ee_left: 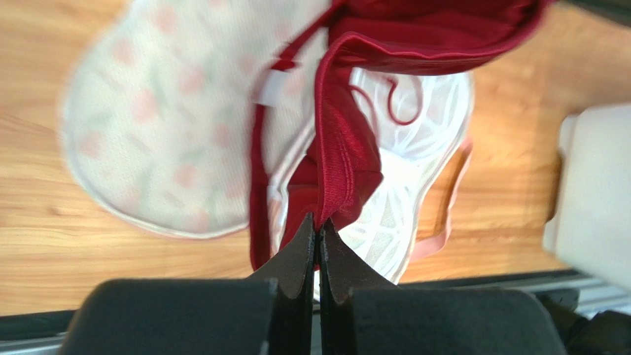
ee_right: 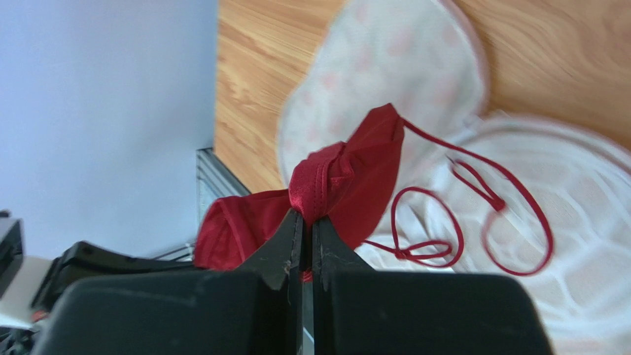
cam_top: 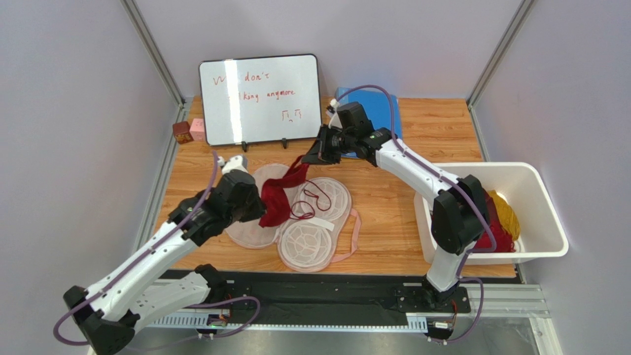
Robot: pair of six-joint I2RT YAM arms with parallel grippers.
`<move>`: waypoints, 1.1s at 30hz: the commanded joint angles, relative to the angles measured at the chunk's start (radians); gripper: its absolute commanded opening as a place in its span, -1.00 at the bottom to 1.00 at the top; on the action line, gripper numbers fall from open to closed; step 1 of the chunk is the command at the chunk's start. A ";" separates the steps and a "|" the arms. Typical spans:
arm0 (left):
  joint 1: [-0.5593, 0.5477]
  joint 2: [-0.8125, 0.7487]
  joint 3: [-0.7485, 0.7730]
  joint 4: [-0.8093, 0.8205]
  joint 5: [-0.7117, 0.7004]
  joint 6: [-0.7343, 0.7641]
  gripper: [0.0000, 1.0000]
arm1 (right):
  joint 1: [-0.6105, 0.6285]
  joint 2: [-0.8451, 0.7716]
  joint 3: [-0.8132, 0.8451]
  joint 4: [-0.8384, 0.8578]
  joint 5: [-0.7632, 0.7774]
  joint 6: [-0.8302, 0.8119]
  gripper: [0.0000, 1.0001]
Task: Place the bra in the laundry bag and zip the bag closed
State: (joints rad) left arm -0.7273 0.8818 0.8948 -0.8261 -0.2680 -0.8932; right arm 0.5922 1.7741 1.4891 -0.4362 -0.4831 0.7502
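- The worktop [cam_top: 400,200] is carrying everything. Both arm bases are sitting just beyond its near edge.
- The white bin [cam_top: 549,222] is sitting at the worktop's right edge, holding a heap of red and yellow clothes [cam_top: 503,214]. The right arm is hiding part of that heap.
- The whiteboard [cam_top: 259,100] is standing at the back. A blue item [cam_top: 381,107] beside it is half hidden behind the right arm, so you cannot tell what it is.
- The laundry bag [cam_top: 307,244] is lying spread open at mid-worktop, with pale lining facing up on its near lobes. The left arm is covering its left edge, and both wrist views are blurring its print.
- The bra [cam_top: 278,203] is stretching between the two pincers over the open bag, with its thin straps [ee_right: 474,214] trailing onto the lining.
- The left pincer [ee_left: 318,237] is gripping the bra's lower end, clamped tight on a folded edge.
- The right pincer [ee_right: 307,222] is gripping the upper end, likewise clamped tight on bunched fabric.
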 commanded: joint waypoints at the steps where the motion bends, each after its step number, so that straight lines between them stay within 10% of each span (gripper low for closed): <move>1: 0.026 -0.030 0.186 -0.230 -0.176 0.099 -1.00 | 0.037 0.086 0.208 0.168 -0.136 0.096 -1.00; 14: 0.141 -0.043 0.461 -0.303 -0.364 0.301 -1.00 | 0.143 0.222 0.488 0.271 -0.196 0.299 -1.00; 25: 0.152 -0.033 0.415 -0.251 -0.317 0.393 -1.00 | 0.139 0.144 0.291 0.330 -0.183 0.314 -1.00; 33: 0.135 -0.032 0.187 -0.090 0.021 0.409 -1.00 | 0.072 0.050 0.025 0.360 -0.239 0.232 -1.00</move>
State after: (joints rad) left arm -0.5804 0.8433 1.1721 -1.0206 -0.4137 -0.5053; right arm 0.7094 1.9160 1.6115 -0.1249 -0.6685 1.0416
